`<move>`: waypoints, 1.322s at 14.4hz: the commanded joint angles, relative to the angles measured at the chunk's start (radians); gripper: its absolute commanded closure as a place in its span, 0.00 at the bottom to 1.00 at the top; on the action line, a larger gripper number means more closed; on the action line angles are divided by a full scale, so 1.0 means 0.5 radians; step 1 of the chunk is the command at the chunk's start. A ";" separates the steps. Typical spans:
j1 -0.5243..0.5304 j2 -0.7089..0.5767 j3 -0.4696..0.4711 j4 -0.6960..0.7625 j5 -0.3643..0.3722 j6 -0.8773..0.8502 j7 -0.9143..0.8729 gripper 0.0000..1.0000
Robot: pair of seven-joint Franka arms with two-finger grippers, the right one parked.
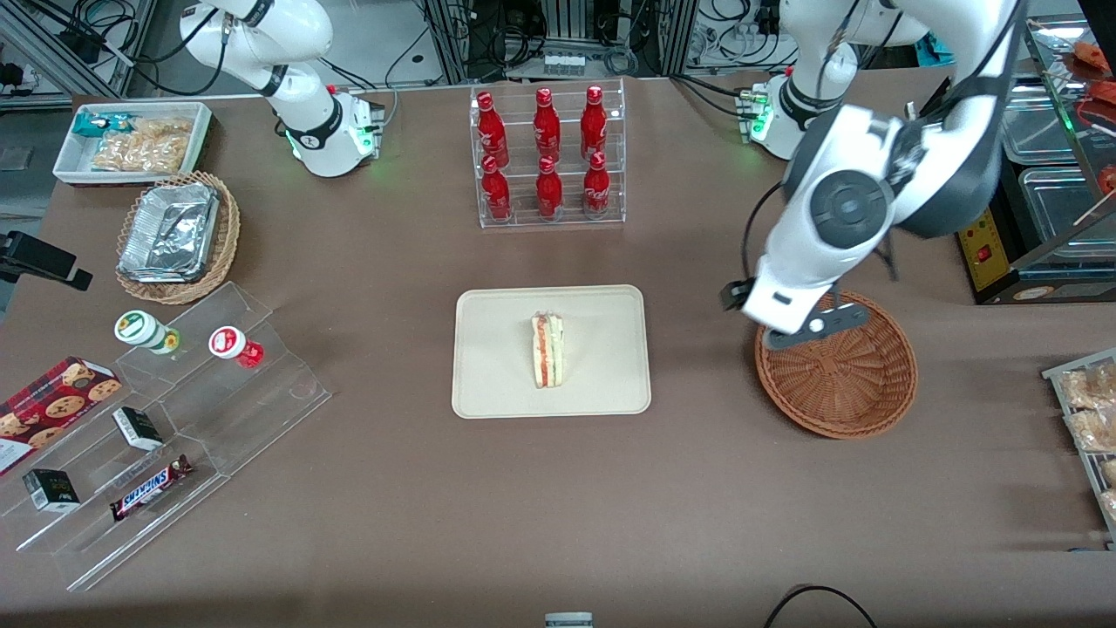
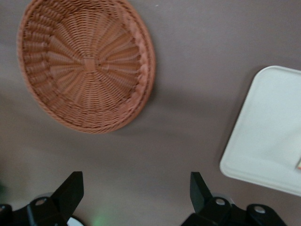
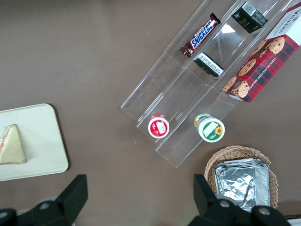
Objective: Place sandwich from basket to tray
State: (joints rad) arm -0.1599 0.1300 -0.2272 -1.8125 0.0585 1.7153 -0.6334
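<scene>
A brown bench holds a cream tray [image 1: 488, 384] at its middle, with the triangular sandwich [image 1: 547, 351] standing on its edge inside it, striped red and green along its cut edge. Toward the working arm's end sits a round reddish wicker basket [image 1: 859, 397], with nothing inside. The gripper [image 2: 136, 190] hangs above the bench beside the basket, fingers spread wide, holding nothing.

Sandwich [image 1: 547, 350]: on the tray [image 1: 497, 384].
Basket [image 1: 850, 392]: beside the tray, toward my working arm's end.
My gripper [image 2: 136, 193]: fingers apart, above the table between basket and tray.
</scene>
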 commanded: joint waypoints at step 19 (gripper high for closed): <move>0.200 -0.432 0.507 0.290 -0.105 -0.406 1.350 0.00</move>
